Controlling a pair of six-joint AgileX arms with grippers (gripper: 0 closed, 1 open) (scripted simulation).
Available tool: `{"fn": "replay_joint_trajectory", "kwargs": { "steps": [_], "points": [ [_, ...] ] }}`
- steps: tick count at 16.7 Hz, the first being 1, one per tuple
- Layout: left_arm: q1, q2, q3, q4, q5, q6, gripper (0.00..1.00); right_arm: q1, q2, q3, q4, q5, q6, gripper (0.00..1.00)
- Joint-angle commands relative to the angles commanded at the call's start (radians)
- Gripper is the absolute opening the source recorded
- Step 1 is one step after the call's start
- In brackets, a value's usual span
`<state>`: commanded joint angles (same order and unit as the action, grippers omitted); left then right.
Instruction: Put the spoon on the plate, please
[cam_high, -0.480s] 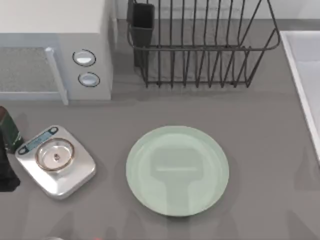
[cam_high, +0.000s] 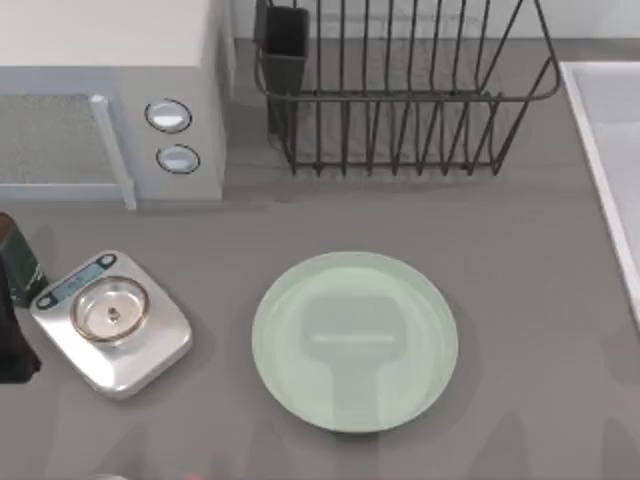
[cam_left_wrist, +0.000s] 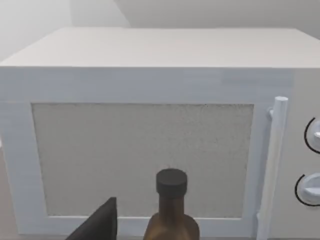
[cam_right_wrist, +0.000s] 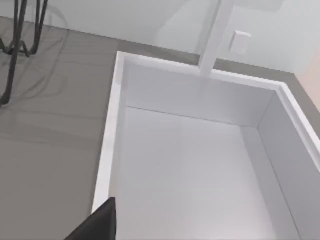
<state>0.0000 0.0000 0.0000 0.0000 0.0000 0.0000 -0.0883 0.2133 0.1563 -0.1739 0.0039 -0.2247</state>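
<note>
At centre of the grey surface (cam_high: 520, 300) in the top view lies the plate (cam_high: 355, 342), pale mint green, round and bare, flat on the surface. To its left, well apart, sits a square silver scale (cam_high: 112, 322) with a round pan. Behind the scale stands a white microwave (cam_high: 110, 95); behind the plate, a dark wire dish rack (cam_high: 400, 90). A white sink (cam_high: 615, 150) occupies the right edge. At the bottom edge, left of centre, a small red-and-white spot (cam_high: 192, 477) is visible, too little to identify as the spoon. Left wrist view: the microwave door faces the camera, with a brown bottle (cam_left_wrist: 171, 210) with a black cap before it. Right wrist view: the sink basin lies below, beside the surface. Whether either tool is wide, narrow or holding anything cannot be told.
</note>
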Motion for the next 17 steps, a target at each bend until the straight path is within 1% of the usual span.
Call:
{"fn": "replay_joint_trajectory", "kwargs": {
  "steps": [3, 8, 10, 14, 17],
  "points": [
    [0.0, 0.0, 0.0, 0.0, 0.0, 0.0, 1.0, -0.076, 0.223, 0.135, -0.166, -0.001, -0.253, 1.0],
    [0.0, 0.0, 0.0, 0.0, 0.0, 0.0, 1.0, -0.214, 0.651, 0.375, -0.482, -0.002, -0.771, 1.0],
    [0.0, 0.0, 0.0, 0.0, 0.0, 0.0, 1.0, -0.265, 0.802, 0.466, -0.598, -0.002, -0.953, 1.0],
    [0.0, 0.0, 0.0, 0.0, 0.0, 0.0, 1.0, -0.348, 1.041, 0.624, -0.782, -0.003, -1.232, 1.0],
    [0.0, 0.0, 0.0, 0.0, 0.0, 0.0, 1.0, -0.387, 1.151, 0.703, -0.863, -0.007, -1.366, 1.0]
  ]
}}
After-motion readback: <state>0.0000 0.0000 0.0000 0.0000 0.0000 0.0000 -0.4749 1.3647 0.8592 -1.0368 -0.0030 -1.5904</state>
